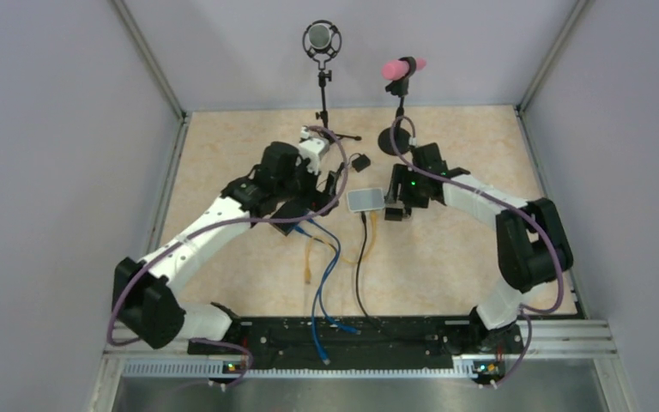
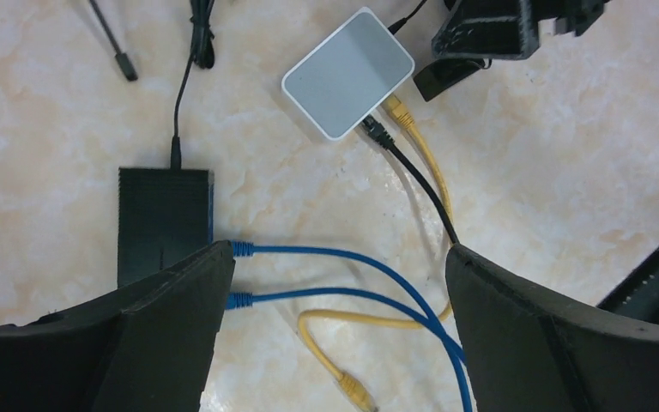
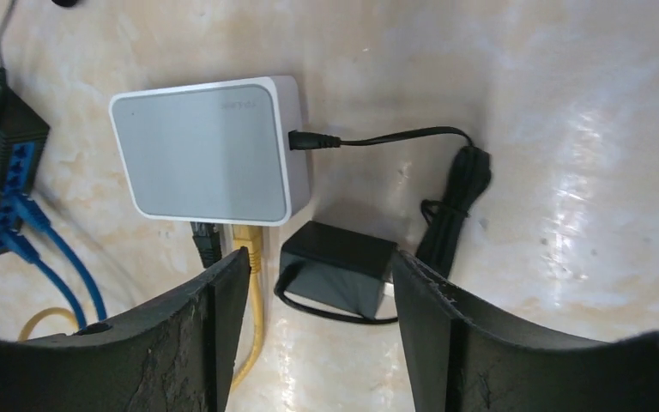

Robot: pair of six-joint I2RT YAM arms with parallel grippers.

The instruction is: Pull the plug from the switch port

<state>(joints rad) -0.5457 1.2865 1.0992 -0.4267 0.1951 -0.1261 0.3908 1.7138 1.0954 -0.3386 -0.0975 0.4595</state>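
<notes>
Your left gripper [image 2: 341, 283] stands wide open and holds nothing. Just off its nine o'clock finger, two blue plugs [image 2: 240, 250] sit in the black switch [image 2: 163, 215]. A loose yellow plug [image 2: 356, 393] lies at six. The blue ones look unpulled, so next close squarely on one. Your right gripper [image 3: 319, 266] hovers part-spread and empty, with the white box [image 3: 206, 146] at eleven.

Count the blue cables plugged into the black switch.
2. In the left wrist view, the upper blue cable and the lower blue cable both enter the black switch on its right side, one above the other. Part of the switch is hidden, so more are possible.
</notes>
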